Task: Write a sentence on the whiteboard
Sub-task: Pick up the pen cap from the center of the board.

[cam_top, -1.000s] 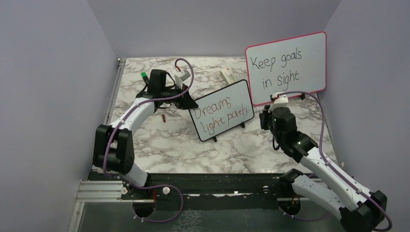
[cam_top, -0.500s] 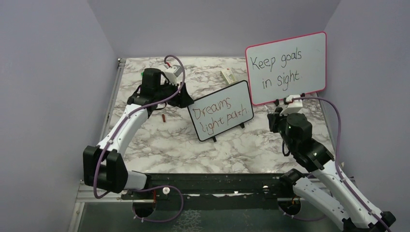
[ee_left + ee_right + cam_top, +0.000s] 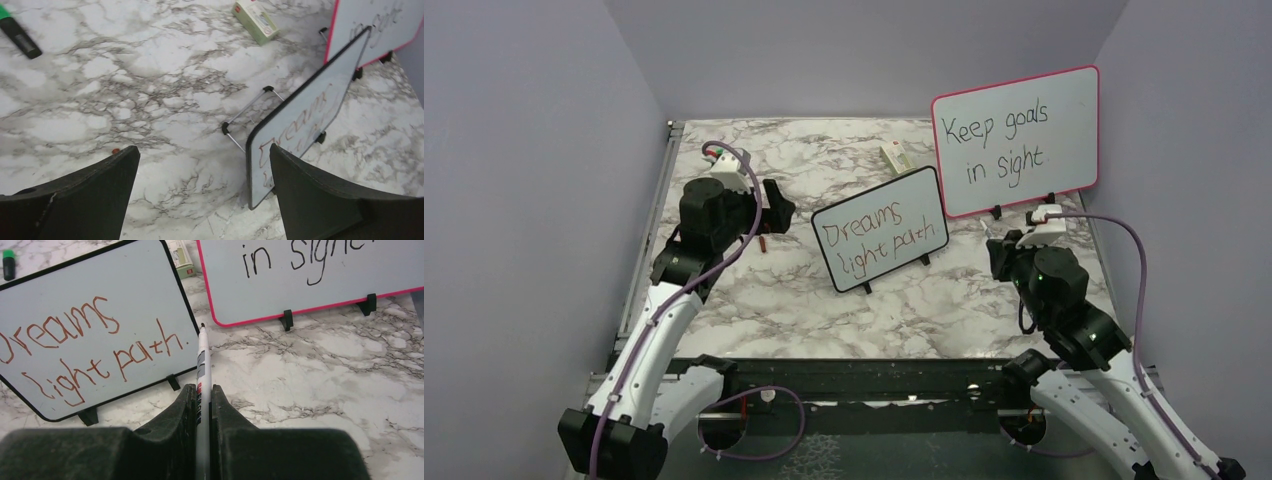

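Since the earlier frame, the left arm has drawn back from the whiteboard (image 3: 880, 228), and the left tool (image 3: 204, 150) now stands wide, holding nothing. Likewise the right tool (image 3: 201, 390) has withdrawn nearward, clamped on the marker (image 3: 202, 355), whose tip is clear of the board. The whiteboard stands on its feet mid-tabletop (image 3: 754, 300), just ahead of the pink-framed board (image 3: 1016, 140). The sentence (image 3: 879, 236) reads complete over two lines. Judgement: writing is finished and retreat is in hand. The next move calls for parking the marker without bumping the board.
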